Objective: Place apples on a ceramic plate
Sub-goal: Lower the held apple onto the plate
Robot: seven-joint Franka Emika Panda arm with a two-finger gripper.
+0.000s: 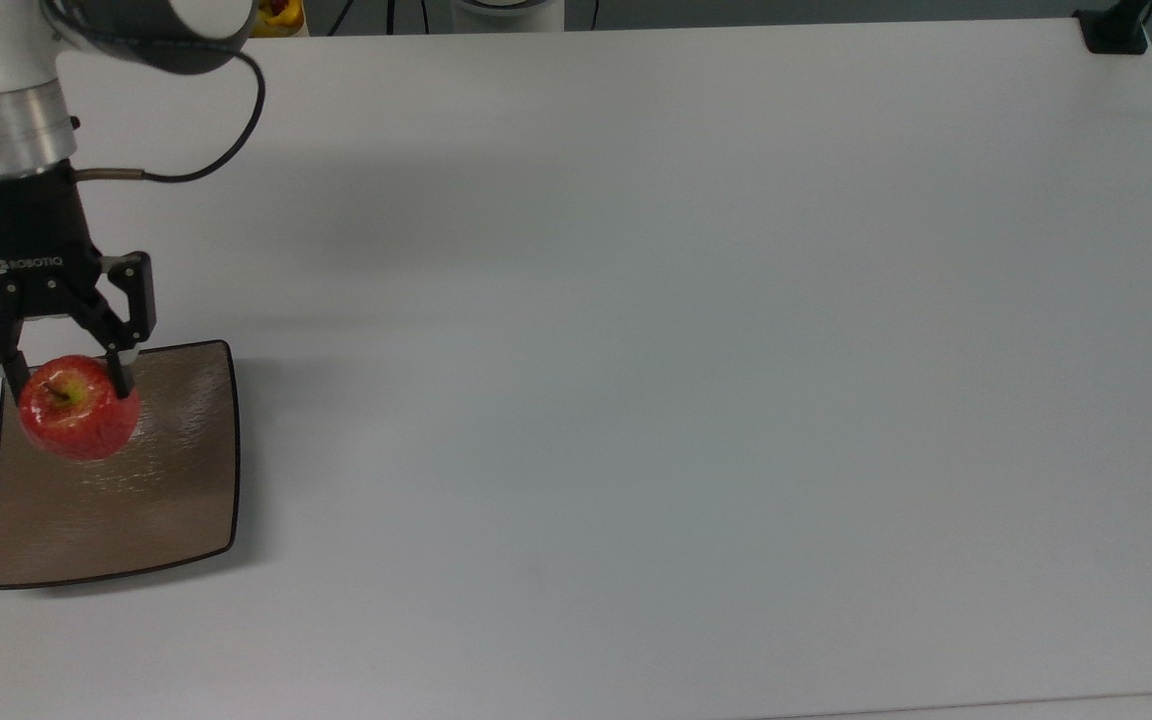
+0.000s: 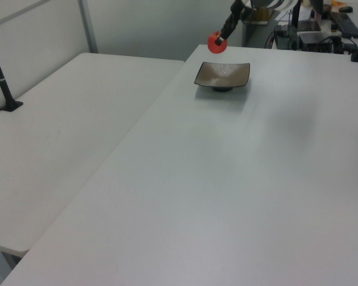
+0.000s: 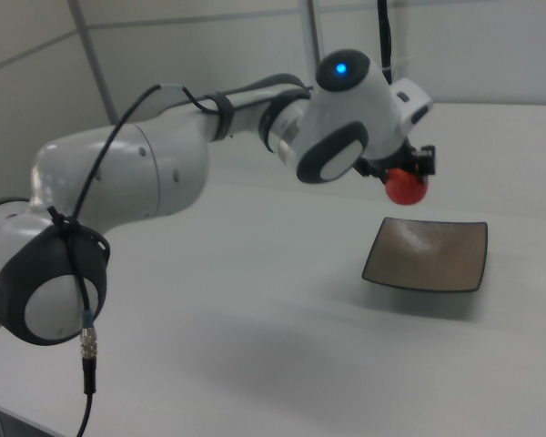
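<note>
The apple point(image 1: 78, 418) hangs in the air above the ceramic plate point(image 1: 151, 500), over the corner at the top view's upper left. The gripper point(image 1: 66, 385) is closed on it. The plate rests on the white worktop point(image 1: 686, 350).

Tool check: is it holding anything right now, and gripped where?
Yes. The tool holds the red apple by its two opposite sides, stem up, raised above the ceramic plate.

"ROBOTIQ" in white letters on black body of tool point(image 1: 67, 378), top view. No other readable text.
</note>
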